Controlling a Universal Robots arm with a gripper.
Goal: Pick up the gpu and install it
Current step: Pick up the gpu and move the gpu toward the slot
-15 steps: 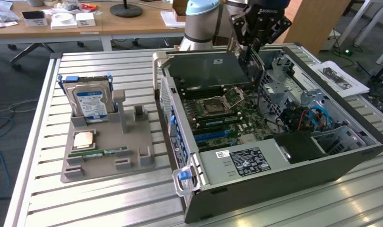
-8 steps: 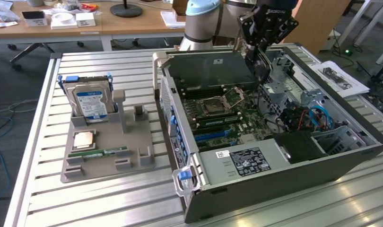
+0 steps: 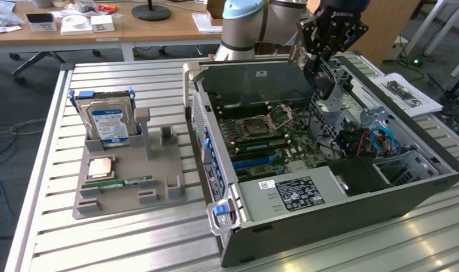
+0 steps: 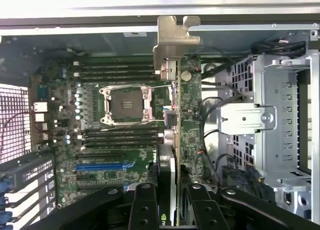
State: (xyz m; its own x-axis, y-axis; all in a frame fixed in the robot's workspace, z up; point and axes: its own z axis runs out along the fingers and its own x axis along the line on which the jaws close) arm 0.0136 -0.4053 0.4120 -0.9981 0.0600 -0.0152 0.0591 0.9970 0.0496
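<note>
The gpu (image 3: 321,79), a thin dark card, hangs on edge above the open computer case (image 3: 328,212), over its far inner part. My gripper (image 3: 321,56) is shut on its upper end. In the wrist view the gpu (image 4: 173,115) shows edge-on, with its silvery metal bracket (image 4: 172,37) at the far end. The black fingers (image 4: 144,205) clamp it from both sides. Below it lies the green motherboard (image 4: 65,140), with the CPU socket (image 4: 125,104) and a blue slot (image 4: 105,166). The card is apart from the board.
A grey fixture tray (image 3: 157,198) at the exterior view's left holds an upright hard drive (image 3: 109,122), a green memory stick (image 3: 123,183) and a CPU chip (image 3: 101,166). Inside the case, a metal drive cage (image 4: 280,115) and cables (image 3: 381,141) stand beside the board.
</note>
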